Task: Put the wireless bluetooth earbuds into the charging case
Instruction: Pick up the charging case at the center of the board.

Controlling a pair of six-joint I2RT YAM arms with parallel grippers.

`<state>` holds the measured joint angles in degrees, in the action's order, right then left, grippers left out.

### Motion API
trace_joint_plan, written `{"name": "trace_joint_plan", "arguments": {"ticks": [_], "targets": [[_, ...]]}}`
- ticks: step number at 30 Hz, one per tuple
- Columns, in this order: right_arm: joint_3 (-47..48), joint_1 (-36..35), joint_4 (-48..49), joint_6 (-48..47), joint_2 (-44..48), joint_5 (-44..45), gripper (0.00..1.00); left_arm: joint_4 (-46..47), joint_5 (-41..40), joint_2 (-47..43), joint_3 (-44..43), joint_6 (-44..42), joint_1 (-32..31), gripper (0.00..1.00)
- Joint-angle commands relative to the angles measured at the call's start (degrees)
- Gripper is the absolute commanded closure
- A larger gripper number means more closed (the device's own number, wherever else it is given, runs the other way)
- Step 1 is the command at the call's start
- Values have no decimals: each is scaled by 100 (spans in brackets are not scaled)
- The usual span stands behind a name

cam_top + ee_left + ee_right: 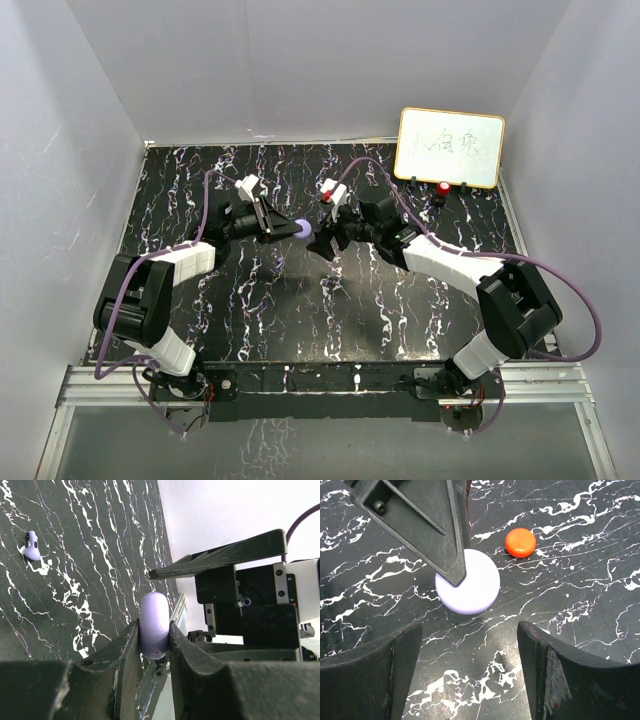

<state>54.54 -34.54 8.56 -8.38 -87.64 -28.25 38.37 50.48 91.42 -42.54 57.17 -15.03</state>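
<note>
left gripper (pixel 296 229): jaws almost fully closed, clamped on the purple case; raised over the middle of the table, pointing toward the right arm
left grip detail: in the left wrist view the fingers (pixel 125 650) press both flat faces of the case, which stands on edge between them with its rounded rim sticking out past the tips
purple case (pixel 154 612): round, pale purple, lid closed, off the table surface; in the top view it sits at the left gripper's tip, just beside the right gripper
right gripper (pixel 468 630): jaws spread wide, nothing between them, nothing held; aimed at the flat face of the purple case, tips close to it but apart from it
right wrist view: the case shows face-on as a pale disc; one left finger (pixel 420 520) overlaps its upper left edge
earbud (pixel 31 547): one small pale purple stemmed piece lying on the table, loose, well apart from both grippers and from the case; seen only in the left wrist view, top left corner; cannot pick it out in the top view
red case (pixel 520 542): round, orange-red, flat on the table, closed, beyond the purple case in the right wrist view, untouched
table (pixel 250 320): black top with white marble veins
whiteboard (pixel 450 148): stands at the far right edge of the table, writing on it too faint to read
task state: earbud not in any case
</note>
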Motion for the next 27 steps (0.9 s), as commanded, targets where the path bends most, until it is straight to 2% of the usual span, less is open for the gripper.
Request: {"name": "trace_joint_plan", "arguments": {"ticks": [1, 10, 18, 21, 27], "targets": [[315, -91, 55, -288, -75, 13, 25, -14, 288, -62, -175, -52, -39, 100], [615, -240, -30, -419, -386, 63, 26, -143, 376, -64, -177, -148, -192, 100], [724, -274, -73, -463, -481, 75, 34, -136, 349, -46, -166, -149, -260, 100], [724, -269, -76, -469, -472, 100, 42, -144, 353, -25, -183, -145, -279, 100], [712, -273, -63, -463, -436, 149, 67, -154, 336, -9, -197, -144, -290, 100]]}}
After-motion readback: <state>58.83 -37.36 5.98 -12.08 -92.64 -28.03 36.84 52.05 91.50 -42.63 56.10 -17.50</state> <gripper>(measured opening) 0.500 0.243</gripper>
